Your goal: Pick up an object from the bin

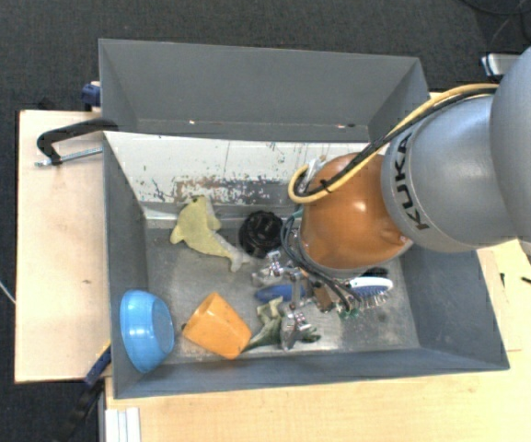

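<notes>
Hand: I have the hand (286,300) low in the bin (123,247), front middle of the floor, under the orange wrist cover. I cannot tell from here whether it is apart or together.
Thing under it: a small blue piece (270,294) just at the hand's left, and a dark green piece (267,335) touching the front wall below it. Which one the hand is on, I cannot tell.
Handling, my guess: both look like small hard plastic, so light, stiff and a bit slick on metal.
Where to grip: I judge across the blue piece's narrow sides. The green one sits tight to the wall, with little room.
Neighbours: the orange cup (217,326) lies tipped just left of the green piece, with a blue bowl (145,330) beyond it. A white-and-blue brush (372,288) lies right of the hand.
Further back: a black round thing (261,232) and a pale yellow soft thing (202,230), well clear.
</notes>
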Controlling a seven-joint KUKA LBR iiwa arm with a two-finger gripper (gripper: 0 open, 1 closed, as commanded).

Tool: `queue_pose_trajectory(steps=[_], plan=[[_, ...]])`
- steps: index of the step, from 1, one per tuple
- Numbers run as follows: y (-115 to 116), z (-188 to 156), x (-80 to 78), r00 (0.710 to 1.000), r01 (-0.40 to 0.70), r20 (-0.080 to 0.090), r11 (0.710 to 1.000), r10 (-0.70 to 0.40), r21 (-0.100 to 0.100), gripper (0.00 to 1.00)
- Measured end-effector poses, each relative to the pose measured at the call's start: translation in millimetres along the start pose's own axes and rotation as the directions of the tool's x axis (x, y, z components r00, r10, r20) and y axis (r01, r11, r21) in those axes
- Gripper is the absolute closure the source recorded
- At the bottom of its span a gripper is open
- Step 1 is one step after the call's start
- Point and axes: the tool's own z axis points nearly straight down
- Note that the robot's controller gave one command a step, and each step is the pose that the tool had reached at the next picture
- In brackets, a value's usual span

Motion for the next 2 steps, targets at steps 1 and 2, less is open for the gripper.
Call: queue_pose_trajectory(steps=[1, 2], plan=[[1, -4, -3.1, 1.000, 0.000, 0.009, 1.000, 0.000, 0.000, 1.00], [11, -161, -14.5, 0.990, 0.139, 0.008, 0.990, -0.139, 0.003, 1.00]])
